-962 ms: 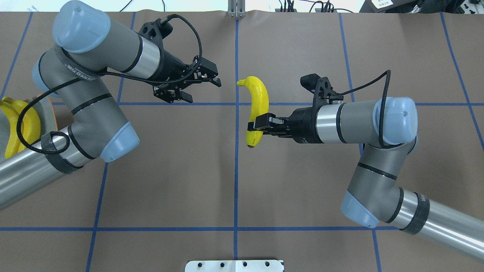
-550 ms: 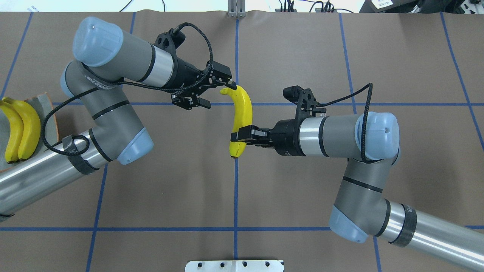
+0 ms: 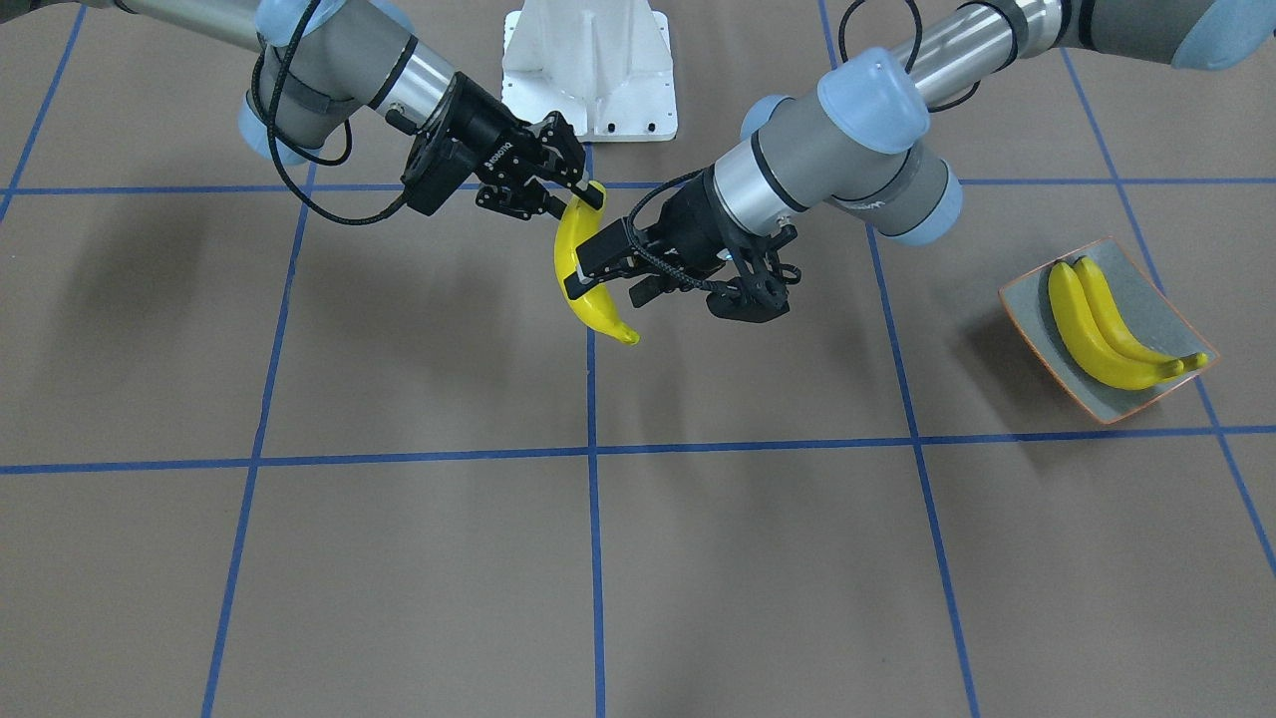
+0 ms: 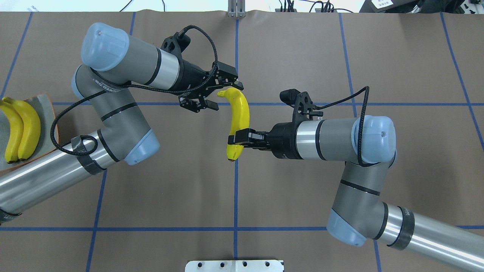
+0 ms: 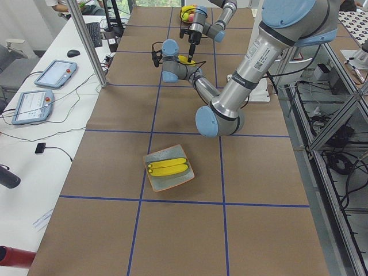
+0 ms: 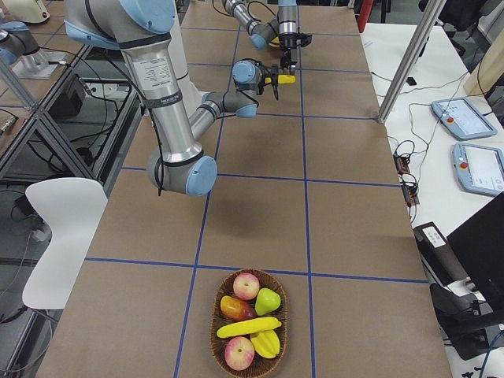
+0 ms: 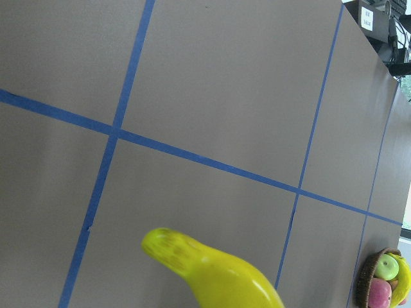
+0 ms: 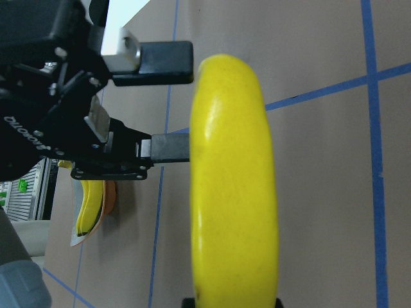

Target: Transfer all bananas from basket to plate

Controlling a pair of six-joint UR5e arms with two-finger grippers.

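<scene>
Right gripper (image 4: 237,138): nearest the robot's base, we see it clamped across the held banana (image 4: 242,113), close to the end that points back at the robot. It carries the fruit clear of the table (image 4: 166,181), over the centre tape line.
Held banana: it runs away from the robot in a gentle curve, with its stem end hooking toward the robot's left.
Left gripper (image 4: 224,94): just beyond, its jaws are spread wide with one finger on either side of the stem end. We cannot tell whether either finger touches the fruit.
Plate (image 3: 1146,289): well apart on the robot's left side of the table, with the plate bananas (image 3: 1082,329), two of them, lying side by side in it.
Basket (image 6: 214,331): farthest off, at the table's right end. We see the basket banana (image 6: 249,327) lying across it among apples (image 6: 246,285) and other fruit.
</scene>
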